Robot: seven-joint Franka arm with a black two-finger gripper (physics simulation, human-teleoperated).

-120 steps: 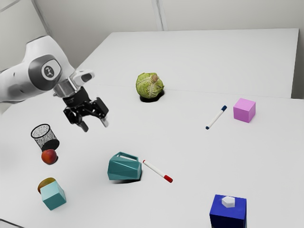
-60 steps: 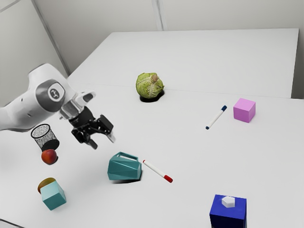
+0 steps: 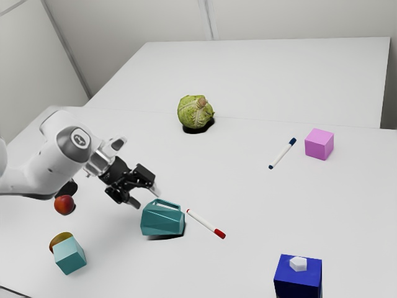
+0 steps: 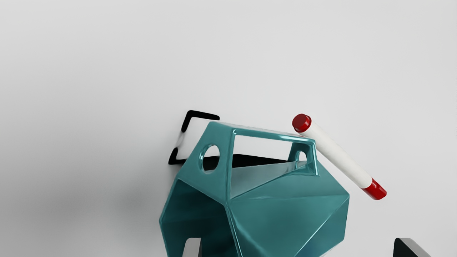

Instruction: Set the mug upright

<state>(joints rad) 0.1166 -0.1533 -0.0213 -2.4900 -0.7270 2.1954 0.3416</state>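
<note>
Right now, the gripper (image 3: 146,197) is hovering near the teal mug (image 3: 162,222), its fingers (image 4: 192,248) standing wide apart and grasping nothing. The mug is lying on its side on the table (image 3: 248,192), its handle (image 4: 273,135) sticking out and its hollow inside showing dark. Close by, a red-capped marker (image 3: 206,224) is resting just beside the mug.

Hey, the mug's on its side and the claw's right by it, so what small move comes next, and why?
I'd probably shift the open claw slightly toward the mug's mouth before lowering: the wrist view shows one fingertip overlapping that opening, the other clear past the opposite end.
</note>
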